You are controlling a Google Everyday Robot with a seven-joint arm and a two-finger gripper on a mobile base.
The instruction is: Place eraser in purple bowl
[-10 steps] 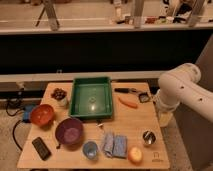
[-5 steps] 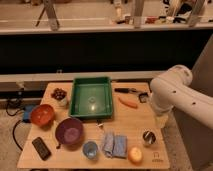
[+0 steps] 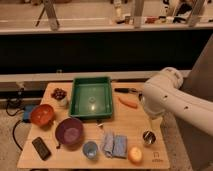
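The eraser (image 3: 41, 148), a flat black block, lies at the front left corner of the wooden table (image 3: 150, 156). The purple bowl (image 3: 69, 132) stands just right of it and a little farther back, and looks empty. My white arm (image 3: 170, 100) reaches in from the right over the table's right side. The gripper (image 3: 150, 123) hangs below the arm, high above the table, behind a small metal cup (image 3: 148, 137), far from the eraser and the bowl.
An orange bowl (image 3: 42, 114) sits left of the purple one. A green tray (image 3: 91, 96) fills the table's middle back. A small blue cup (image 3: 90, 149), a folded cloth (image 3: 114, 145), a yellow fruit (image 3: 135, 155), a carrot (image 3: 128, 103) and a bowl of grapes (image 3: 60, 94) are around.
My arm has swung leftward over the table's right side. The objects on the table have not moved.
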